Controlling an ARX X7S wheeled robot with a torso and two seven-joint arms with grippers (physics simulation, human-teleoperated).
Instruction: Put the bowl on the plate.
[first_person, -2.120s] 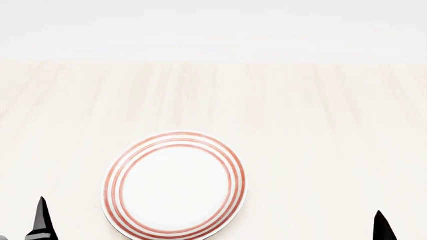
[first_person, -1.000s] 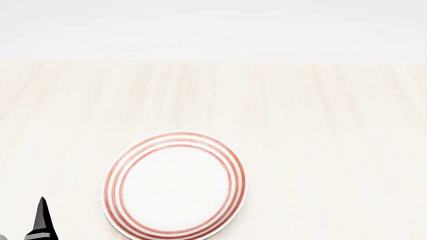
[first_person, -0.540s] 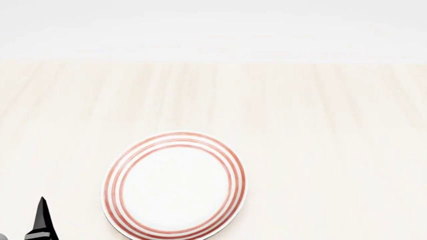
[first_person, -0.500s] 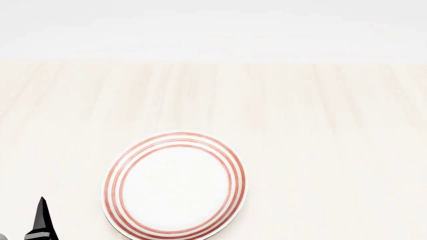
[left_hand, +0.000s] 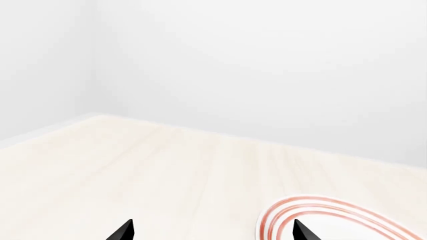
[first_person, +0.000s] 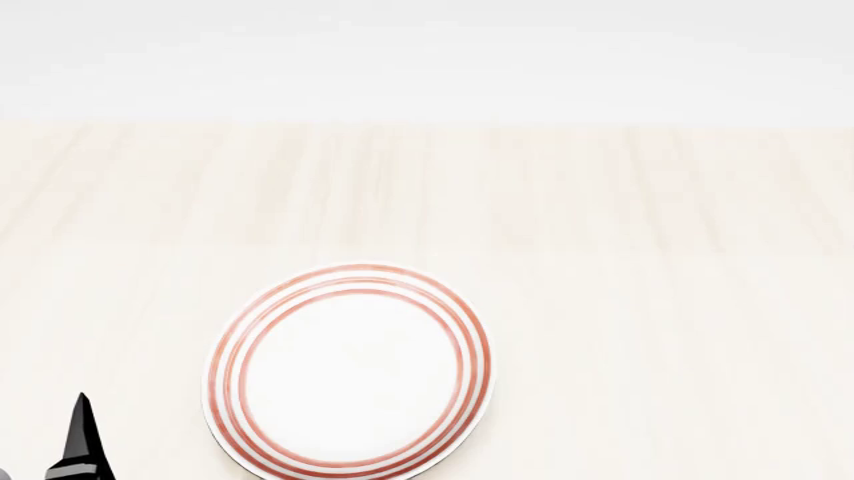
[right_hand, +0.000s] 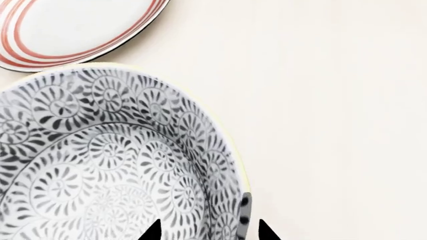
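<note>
Straddled the yellowish rim of the deep grey-floral ceramic bowl (right_hand: 100, 165) with right gripper (right_hand: 209, 231) fingertips apart, red-ringed white plate (right_hand: 73, 30) just beyond; left gripper (left_hand: 210, 231) open, empty; risked slipping off if clamped shallowly.

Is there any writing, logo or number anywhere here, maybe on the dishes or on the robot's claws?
None: no view shows a word, brand, number or sign.
The plate carries only red rings.
The bowl carries only a grey floral pattern.
The table and the dark tips of the left end effector and right end effector are unmarked.
</note>
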